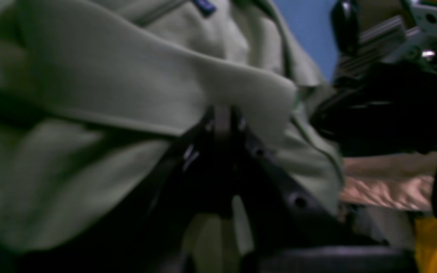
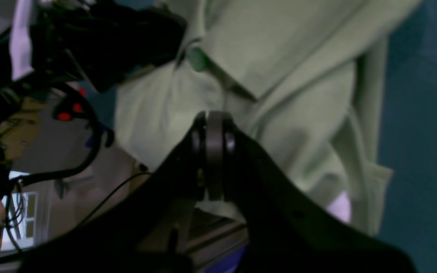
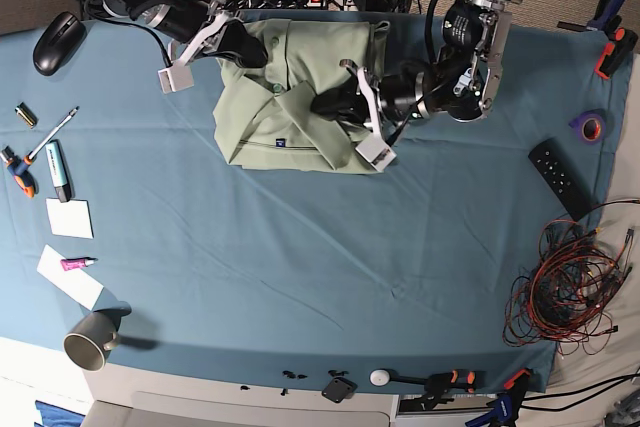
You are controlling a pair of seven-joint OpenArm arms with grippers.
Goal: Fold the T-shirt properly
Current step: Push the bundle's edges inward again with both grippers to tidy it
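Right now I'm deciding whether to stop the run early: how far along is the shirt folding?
Partway. Done: the T-shirt is already gathered into a compact, roughly rectangular bundle on the teal table cloth. In hand: the left gripper and the right gripper are both shut and empty above the shirt. Left: the bundle looks lumpy, with collar and creases showing, so the last fold remains.

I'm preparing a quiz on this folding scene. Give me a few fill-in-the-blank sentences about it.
1. Both pincers are shut above the ____.
2. The T-shirt lies on a ____ cloth.
3. The remote lies toward the ____ pincer's side of the cloth.
4. The computer mouse lies nearer the ____ pincer.

Missing words: T-shirt; teal-blue; left; right
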